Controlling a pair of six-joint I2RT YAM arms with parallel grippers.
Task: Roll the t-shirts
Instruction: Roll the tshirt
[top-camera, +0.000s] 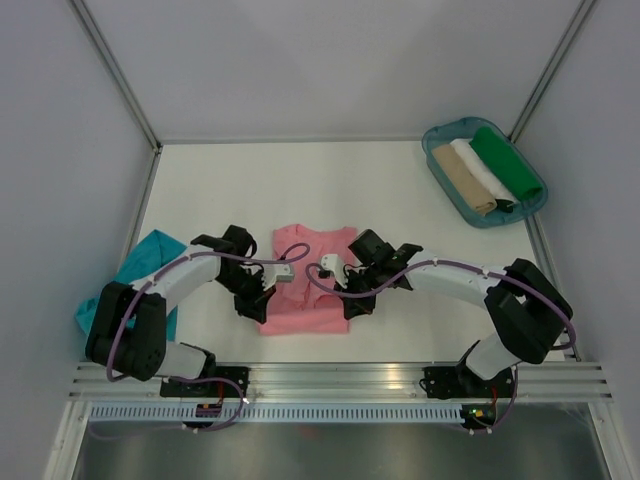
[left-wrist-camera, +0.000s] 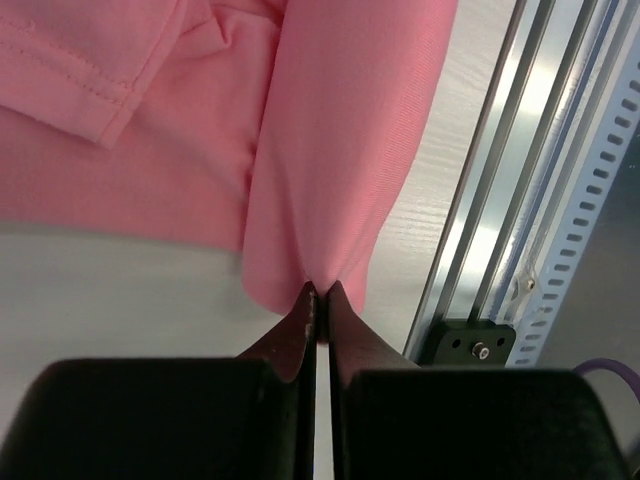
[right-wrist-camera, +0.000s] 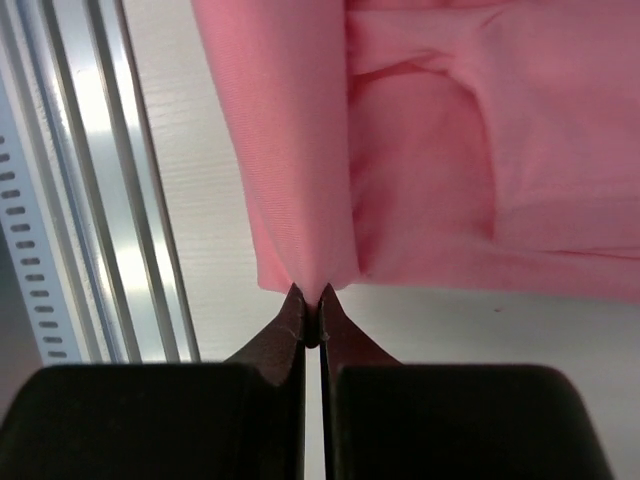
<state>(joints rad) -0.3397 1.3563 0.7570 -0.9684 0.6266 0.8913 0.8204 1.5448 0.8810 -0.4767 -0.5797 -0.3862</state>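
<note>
Plainly, the left pincer (left-wrist-camera: 320, 290) and right pincer (right-wrist-camera: 310, 295) each clamp the salmon-pink t-shirt (top-camera: 305, 285), its gripped corners hidden overhead.

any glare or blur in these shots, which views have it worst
Top external: soft even light, barely any shadow, sharp throughout. Left wrist: strong glare on the aluminium rail; pink t-shirt crisp, left end effector blurry close to the lens. Right wrist: same rail glare on the left side, right end effector likewise soft.
</note>
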